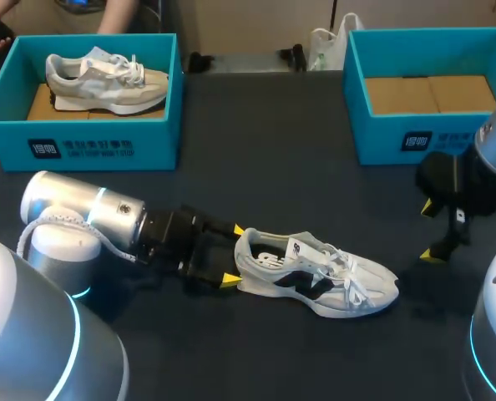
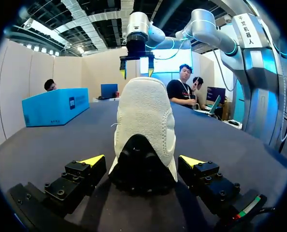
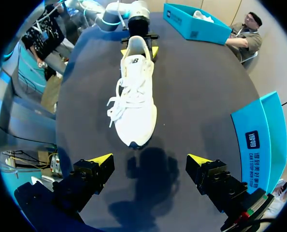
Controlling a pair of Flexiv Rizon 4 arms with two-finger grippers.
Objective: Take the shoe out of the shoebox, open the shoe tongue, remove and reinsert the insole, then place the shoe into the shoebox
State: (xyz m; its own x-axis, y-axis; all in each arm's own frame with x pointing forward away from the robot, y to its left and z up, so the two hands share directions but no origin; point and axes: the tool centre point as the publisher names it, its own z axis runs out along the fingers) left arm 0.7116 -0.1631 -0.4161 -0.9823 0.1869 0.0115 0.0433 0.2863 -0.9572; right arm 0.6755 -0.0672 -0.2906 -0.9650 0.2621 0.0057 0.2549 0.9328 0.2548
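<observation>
A white sneaker with black side panels (image 1: 315, 276) lies upright on the dark table, toe to the right. My left gripper (image 1: 234, 255) is low at its heel. In the left wrist view the heel (image 2: 146, 121) sits between the open fingers (image 2: 93, 162) with a gap on each side. My right gripper (image 1: 432, 230) hangs open above the table, off beyond the toe. In the right wrist view the sneaker (image 3: 136, 96) lies ahead of that gripper (image 3: 150, 162), with nothing between its fingers. The empty teal shoebox (image 1: 423, 142) stands at the back right.
A second teal shoebox (image 1: 81, 142) at the back left holds a beige sneaker (image 1: 106, 79). The right shoebox shows a bare cardboard floor and also appears beside my right gripper (image 3: 264, 140). Dark tabletop lies between the two boxes.
</observation>
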